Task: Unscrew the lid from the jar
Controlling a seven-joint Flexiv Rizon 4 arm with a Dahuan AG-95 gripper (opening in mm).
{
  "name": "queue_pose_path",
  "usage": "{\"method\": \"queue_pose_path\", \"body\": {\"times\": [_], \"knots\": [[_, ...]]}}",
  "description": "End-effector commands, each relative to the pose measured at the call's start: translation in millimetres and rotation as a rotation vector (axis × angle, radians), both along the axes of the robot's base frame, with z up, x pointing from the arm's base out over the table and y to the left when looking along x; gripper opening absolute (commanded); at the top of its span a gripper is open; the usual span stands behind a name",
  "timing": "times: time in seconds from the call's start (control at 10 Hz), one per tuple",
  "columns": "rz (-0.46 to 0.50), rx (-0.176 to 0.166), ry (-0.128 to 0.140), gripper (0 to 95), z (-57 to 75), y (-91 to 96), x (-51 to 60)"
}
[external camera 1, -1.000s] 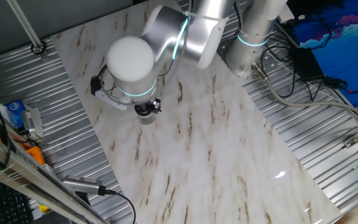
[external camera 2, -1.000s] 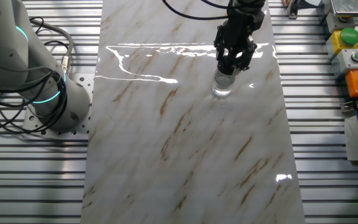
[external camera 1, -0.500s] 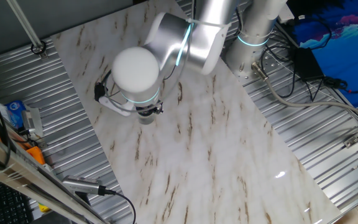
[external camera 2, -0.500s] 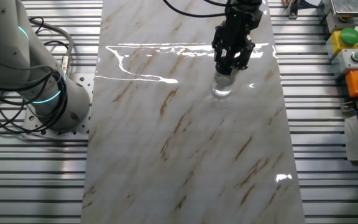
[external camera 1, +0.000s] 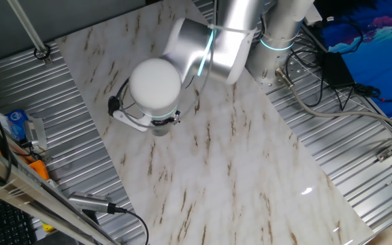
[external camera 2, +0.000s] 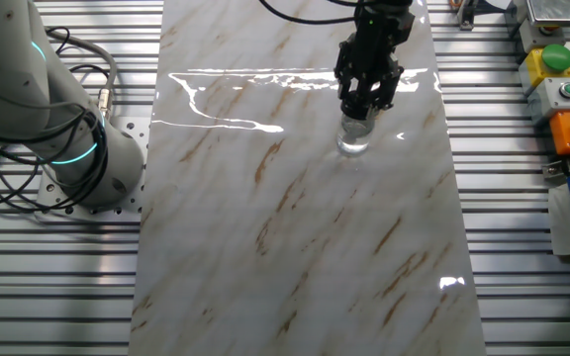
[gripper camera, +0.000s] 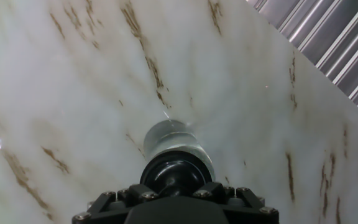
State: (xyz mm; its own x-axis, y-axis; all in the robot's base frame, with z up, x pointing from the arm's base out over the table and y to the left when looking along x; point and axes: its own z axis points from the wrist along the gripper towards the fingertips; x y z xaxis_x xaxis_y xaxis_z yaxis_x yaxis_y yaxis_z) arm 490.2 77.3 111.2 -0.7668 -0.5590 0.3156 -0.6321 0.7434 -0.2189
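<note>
A: Where is the jar?
B: Upright on the marble table, directly under the gripper. In the hand view its clear body rises from the slab, with the black lid on top.

A: And the gripper?
B: It points straight down at the jar, fingers on either side of the lid, clamped on it. The arm hides the jar in one fixed view
</note>
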Motion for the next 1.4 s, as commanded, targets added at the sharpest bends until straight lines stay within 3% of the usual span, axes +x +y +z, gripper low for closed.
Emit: {"method": "queue_pose_path", "body": {"times": [0.1,0.7,1.4], "knots": [[0.01,-0.005,0.001,0.0,0.1,-0.8,-0.4],[0.038,-0.034,0.0,0.0,-2.9,2.3,1.5],[0.047,-0.037,-0.009,0.0,-4.7,3.5,1.1]]}}
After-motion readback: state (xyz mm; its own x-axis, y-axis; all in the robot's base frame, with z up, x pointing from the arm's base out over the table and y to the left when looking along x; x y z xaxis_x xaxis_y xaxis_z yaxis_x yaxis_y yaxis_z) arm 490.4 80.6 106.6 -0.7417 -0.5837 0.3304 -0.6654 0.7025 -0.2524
